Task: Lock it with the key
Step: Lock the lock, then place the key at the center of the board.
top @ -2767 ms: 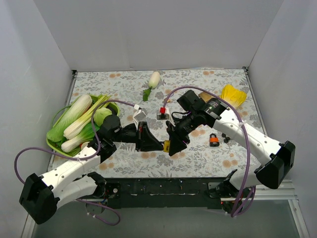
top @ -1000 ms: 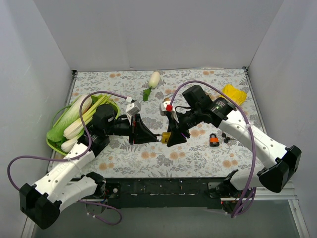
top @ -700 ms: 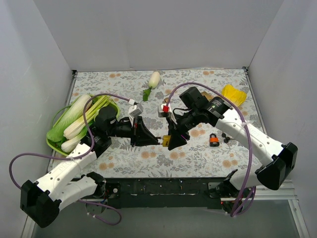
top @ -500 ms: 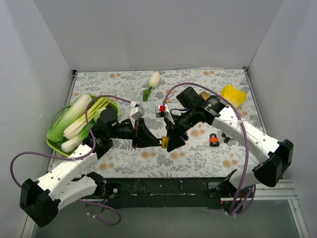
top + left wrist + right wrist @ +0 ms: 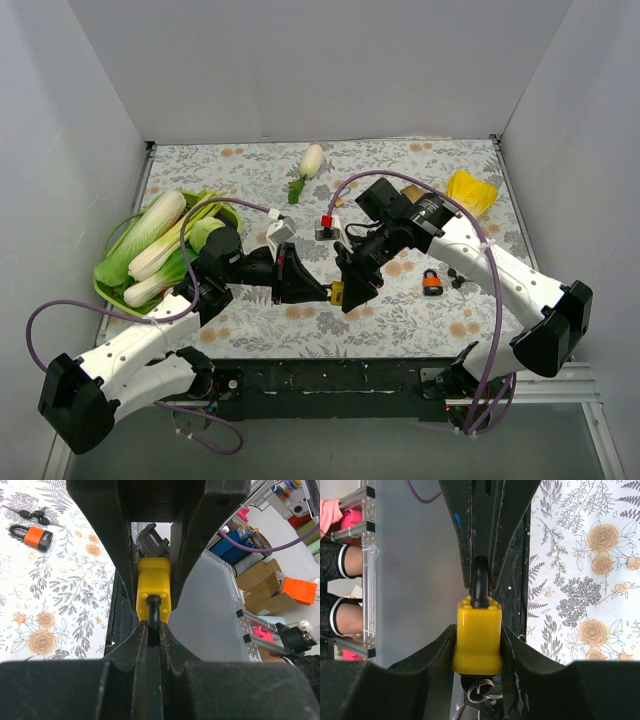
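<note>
Tabletop (image 5: 250, 170) under a flowered cloth carries everything, and we count one of it, with two arms reaching in from the near edge. One green basket (image 5: 103, 282) sits at the left side, and we make out at least three pale-stemmed leafy greens (image 5: 150, 225) in it. One yellow object (image 5: 470, 190), whose kind we cannot tell, lies near the far right corner, and one white radish (image 5: 311, 160) lies near the far edge. We count two padlocks. The orange padlock (image 5: 432, 283) lies flat on the cloth beside the right arm, with one small bunch of keys (image 5: 457, 278) just beside it. The yellow padlock (image 5: 337, 293) is up off the cloth, near the middle of the table towards the near edge, caught between the two grippers. Its long axis runs roughly level, left to right in the top view, with the dark shackle (image 5: 153, 622) pointing at the left arm and the body towards the right arm. The left gripper (image 5: 320, 292) has its fingers pinched together on the shackle, close against the body. The right gripper (image 5: 353, 295) has its fingers clamped on the two sides of the yellow body. At the body's end away from the shackle, the right wrist view shows one key ring (image 5: 480, 690).
</note>
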